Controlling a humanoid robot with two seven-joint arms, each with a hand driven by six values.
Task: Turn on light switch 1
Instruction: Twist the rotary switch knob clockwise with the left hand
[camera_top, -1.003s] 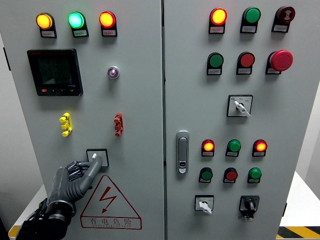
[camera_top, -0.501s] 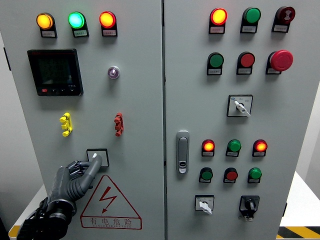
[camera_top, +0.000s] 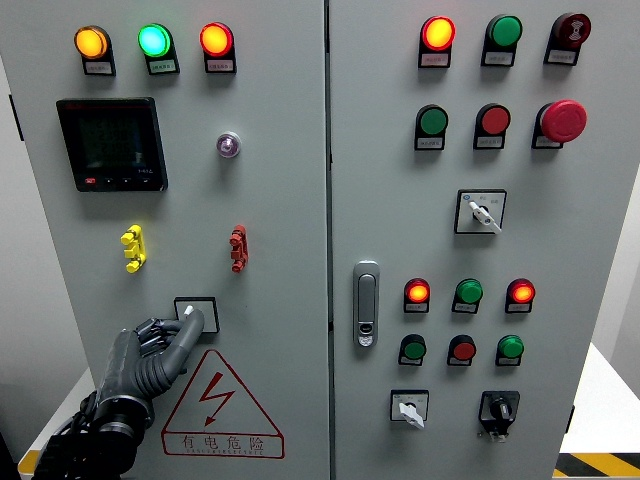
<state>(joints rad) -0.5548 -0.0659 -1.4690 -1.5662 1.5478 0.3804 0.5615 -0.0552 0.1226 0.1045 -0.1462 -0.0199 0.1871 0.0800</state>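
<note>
Left robot hand (camera_top: 160, 345) reaches up the left cabinet door (camera_top: 280, 200), fingers curled, fingertips pinching the white knob of light switch 1 (camera_top: 195, 314), low on that door above the warning triangle (camera_top: 218, 395). Knob mostly hidden. Right robot hand out of view.

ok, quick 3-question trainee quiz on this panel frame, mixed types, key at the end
1. True or false: the left hand touches the selector switch above the warning triangle.
2. What colour is the middle lamp of the top-left three?
3. The mushroom button sits on which door: A left, B right?

Key: 1 true; 2 green; 3 B.
</note>
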